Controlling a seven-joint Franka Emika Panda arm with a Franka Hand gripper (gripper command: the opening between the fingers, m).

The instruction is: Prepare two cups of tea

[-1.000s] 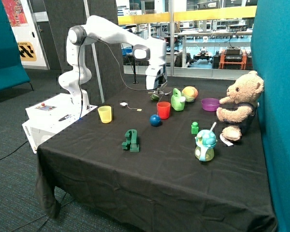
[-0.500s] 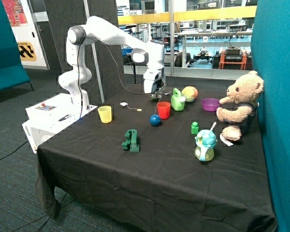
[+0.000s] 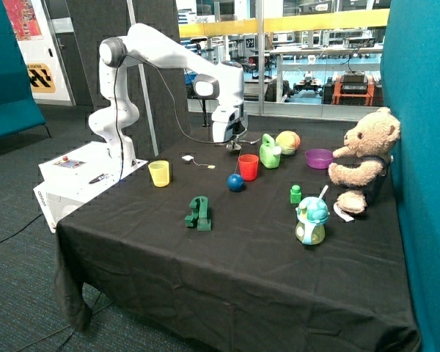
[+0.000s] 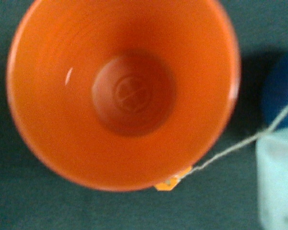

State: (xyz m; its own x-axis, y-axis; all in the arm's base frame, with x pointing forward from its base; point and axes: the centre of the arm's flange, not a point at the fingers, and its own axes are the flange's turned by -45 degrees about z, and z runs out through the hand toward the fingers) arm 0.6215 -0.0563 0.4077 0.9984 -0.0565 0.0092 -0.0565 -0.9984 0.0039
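Note:
The red cup [image 3: 248, 166] stands upright mid-table; the wrist view looks straight down into the red cup [image 4: 122, 91], which is empty. My gripper [image 3: 235, 144] hangs just above and behind it. It holds a white tea bag [image 4: 277, 184] close to the camera, beside the cup. The bag's string runs down to an orange tag [image 4: 171, 183] at the cup's rim. The yellow cup [image 3: 159, 173] stands near the table's edge by the robot base. A second tea bag [image 3: 188, 158] lies on the cloth between the two cups, its tag [image 3: 210, 166] beside it.
A blue ball [image 3: 236, 182] sits right by the red cup and shows in the wrist view [image 4: 281, 91]. A green watering can [image 3: 270, 151], a peach-coloured ball [image 3: 287, 141], a purple bowl [image 3: 320, 158] and a teddy bear [image 3: 363, 158] stand behind. A green toy [image 3: 199, 213] and a teal-lidded cup with a straw are nearer the front.
The arm has swung the gripper a little toward the yellow-cup side, staying above the table near the red cup. The things on the table have not moved.

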